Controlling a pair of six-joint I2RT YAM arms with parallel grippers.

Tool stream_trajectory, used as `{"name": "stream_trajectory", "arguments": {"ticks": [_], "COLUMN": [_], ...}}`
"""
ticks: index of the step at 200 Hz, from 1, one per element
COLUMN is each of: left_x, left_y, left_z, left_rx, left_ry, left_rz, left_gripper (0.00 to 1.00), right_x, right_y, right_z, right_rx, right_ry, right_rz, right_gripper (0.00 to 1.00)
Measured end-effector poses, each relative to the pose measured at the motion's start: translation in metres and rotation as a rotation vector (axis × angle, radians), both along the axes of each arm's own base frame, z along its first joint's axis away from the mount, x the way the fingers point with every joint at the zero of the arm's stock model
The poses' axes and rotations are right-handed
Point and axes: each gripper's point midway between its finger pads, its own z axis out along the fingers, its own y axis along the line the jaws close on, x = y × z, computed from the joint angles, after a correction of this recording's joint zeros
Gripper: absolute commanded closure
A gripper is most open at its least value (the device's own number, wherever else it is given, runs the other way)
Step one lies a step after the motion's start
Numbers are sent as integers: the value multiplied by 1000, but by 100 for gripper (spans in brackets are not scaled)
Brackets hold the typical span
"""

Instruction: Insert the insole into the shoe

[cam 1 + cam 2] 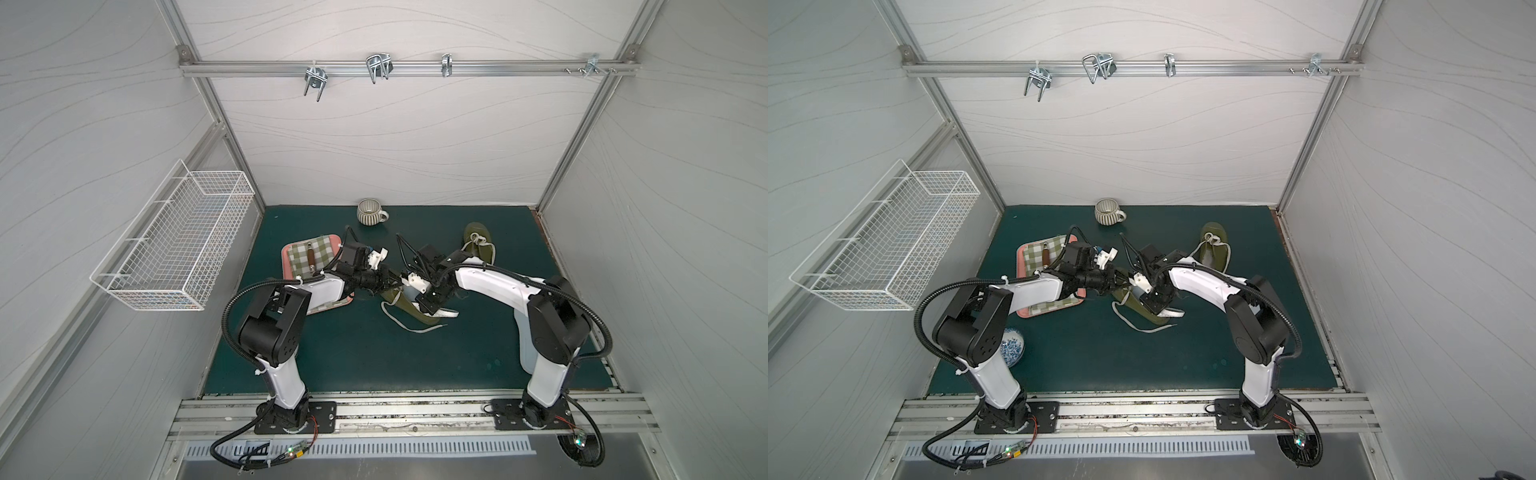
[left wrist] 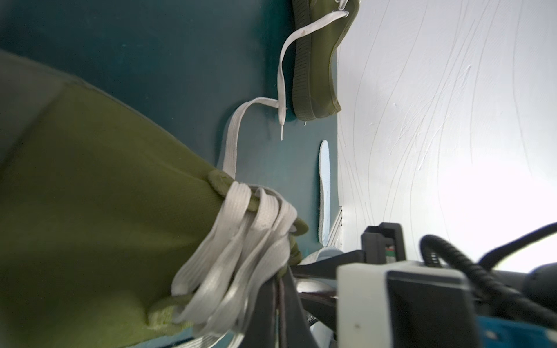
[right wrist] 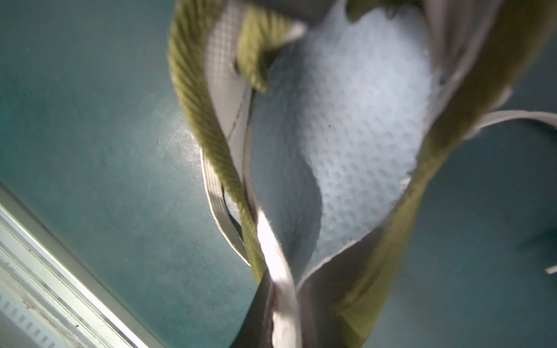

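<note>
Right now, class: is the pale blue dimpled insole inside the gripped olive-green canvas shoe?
Inside, but buckled: the insole lies within the shoe walls.

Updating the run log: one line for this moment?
left pincer shut on laces | right pincer gripping shoe heel | insole inside shoe, buckled

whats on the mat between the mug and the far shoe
Nothing: the mat is bare between the mug and the far shoe, as both top views show.
</note>
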Motion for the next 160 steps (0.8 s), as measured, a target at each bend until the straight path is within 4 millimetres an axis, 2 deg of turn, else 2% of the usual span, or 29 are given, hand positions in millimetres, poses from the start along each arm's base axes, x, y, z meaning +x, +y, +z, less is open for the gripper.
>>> {"name": "stream_trajectory", "arguments": {"ticks": [85,160], "left_x": [-1,4], "left_y": [4,6], "left_z": [-2,-3], "left_rx": [-19,-24], "left_ry": [24,13], "left_rz": [12,22], "left_gripper": [100,100], "right_x": [5,13], "right_y": [1,22], "right_z": [0,0], "right_rx": [6,26], "right_ry": [-41,-135], "right_rz": [2,91], "right_gripper": [83,82]}}
